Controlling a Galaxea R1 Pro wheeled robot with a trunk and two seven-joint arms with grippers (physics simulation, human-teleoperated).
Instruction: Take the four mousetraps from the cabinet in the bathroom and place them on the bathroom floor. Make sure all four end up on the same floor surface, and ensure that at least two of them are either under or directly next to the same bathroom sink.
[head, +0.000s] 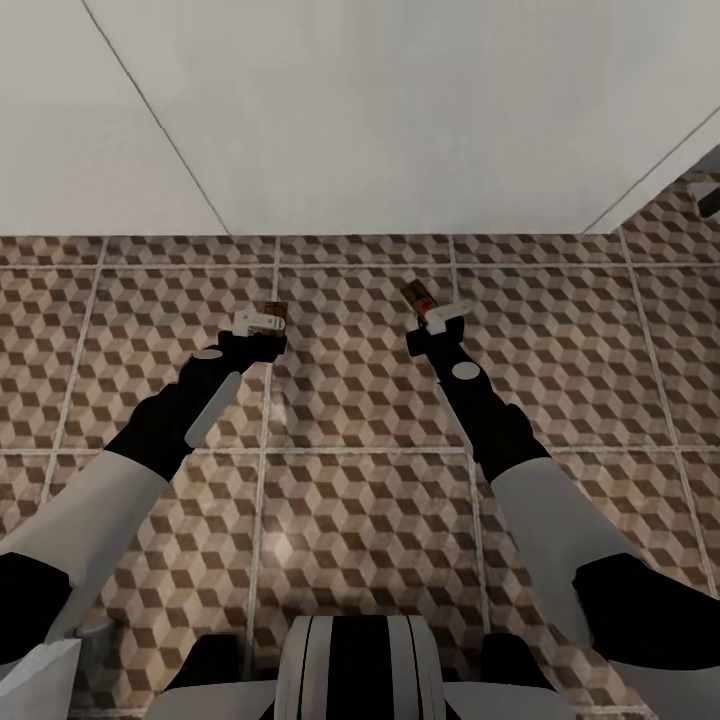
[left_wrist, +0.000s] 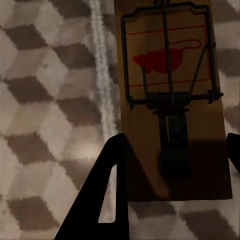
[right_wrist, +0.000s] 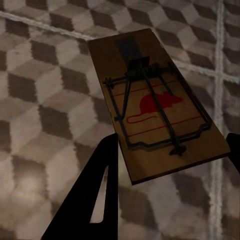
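Note:
Two mousetraps are in my hands over the cube-patterned bathroom floor (head: 360, 400). My left gripper (head: 262, 322) is shut on one mousetrap (head: 277, 312). In the left wrist view this brown board (left_wrist: 170, 100), with dark wire and a red mouse print, sits between the fingers (left_wrist: 107, 200) of the left gripper (left_wrist: 175, 140). My right gripper (head: 440, 315) is shut on the other mousetrap (head: 417, 296). The right wrist view has that trap (right_wrist: 155, 107) tilted, its near end within the right gripper (right_wrist: 172, 142). The cabinet is out of view.
A broad white surface (head: 380, 110) spans the far side, ending at the floor just beyond both grippers; I cannot tell whether it is the sink. A dark object (head: 708, 198) sits at the far right. My base (head: 360, 665) is at the near edge.

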